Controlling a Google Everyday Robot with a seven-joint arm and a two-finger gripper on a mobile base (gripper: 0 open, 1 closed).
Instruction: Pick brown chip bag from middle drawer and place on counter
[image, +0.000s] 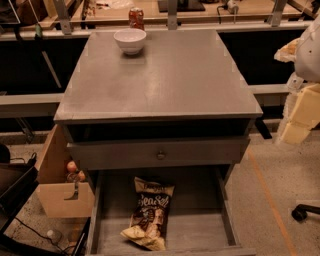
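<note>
Brown chip bag (148, 214) lay flat on the floor of the open middle drawer (200, 230), below the counter (165, 80); my gripper was at the right edge of the frame, open

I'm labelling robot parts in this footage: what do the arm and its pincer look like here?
Only a slice shows at the right edge of the picture: the arm, a smooth, rounded white shell, and below it what seems to be the pincer, made of pale cream, blocky, squared segments. No cables or markings can be made out.
</note>
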